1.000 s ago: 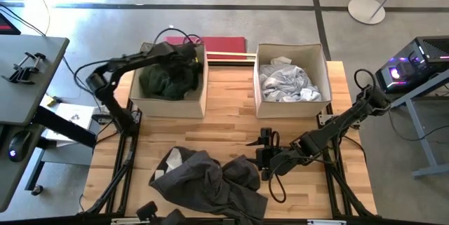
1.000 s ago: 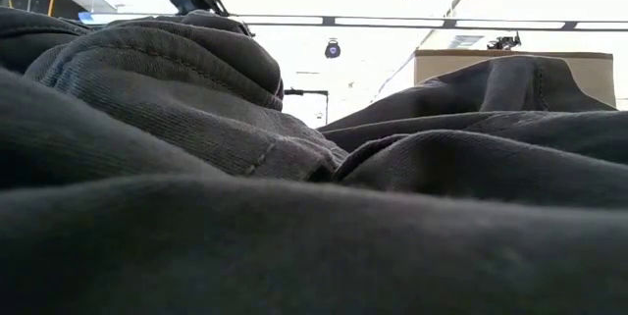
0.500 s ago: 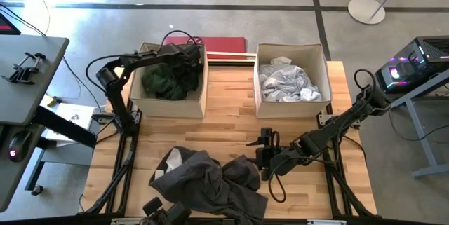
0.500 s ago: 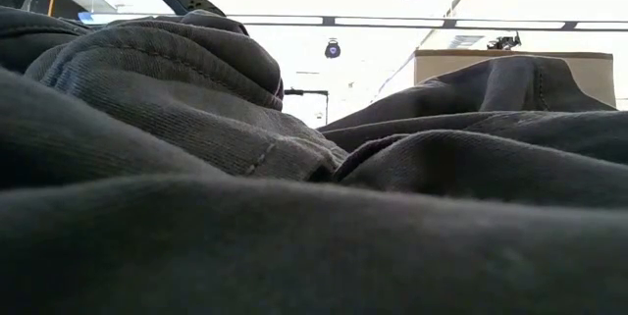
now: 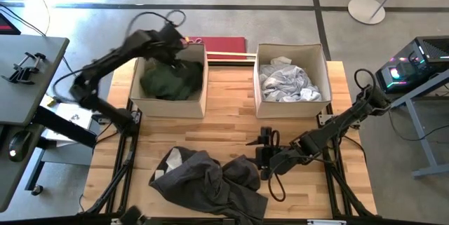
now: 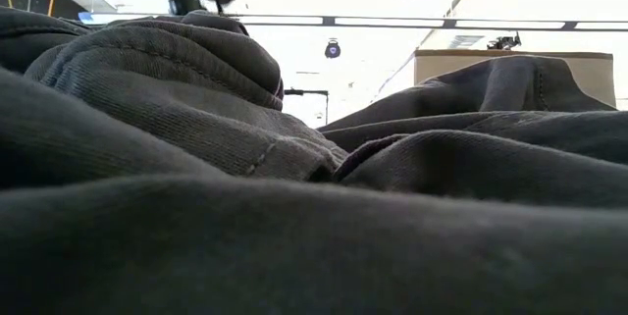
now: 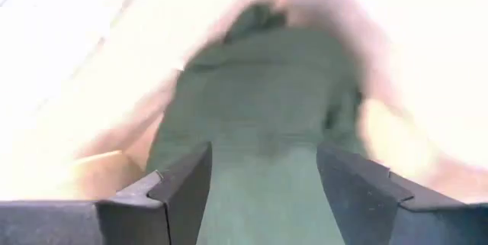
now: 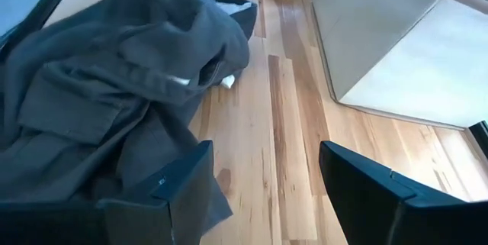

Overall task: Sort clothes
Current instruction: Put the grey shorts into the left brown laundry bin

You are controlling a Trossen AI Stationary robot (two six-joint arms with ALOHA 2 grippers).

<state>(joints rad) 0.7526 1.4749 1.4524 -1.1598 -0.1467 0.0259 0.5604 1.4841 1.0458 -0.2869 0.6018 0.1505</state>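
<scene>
A dark green garment (image 5: 168, 81) lies heaped in the left beige box (image 5: 168, 106). My left gripper (image 5: 174, 41) hovers open above that box; in its wrist view the green garment (image 7: 263, 100) lies below the open fingers (image 7: 263, 161), apart from them. White and light grey clothes (image 5: 284, 81) fill the right box (image 5: 291, 107). A charcoal grey garment (image 5: 207, 179) lies crumpled on the table near its front edge. My right gripper (image 5: 264, 148) rests open just right of the charcoal garment (image 8: 114, 69), with bare wood between its fingers (image 8: 263, 161).
A flat red thing (image 5: 210, 44) lies behind the left box. Bare wood (image 5: 231, 123) stretches between the boxes and the charcoal garment. In the low view the charcoal cloth (image 6: 294, 207) blocks nearly everything. A desk (image 5: 21, 78) stands left of the table.
My left gripper has opened and let go of the dark green garment, then risen out of the left box. The garment has dropped into the box and stays there. The right arm has kept still.
</scene>
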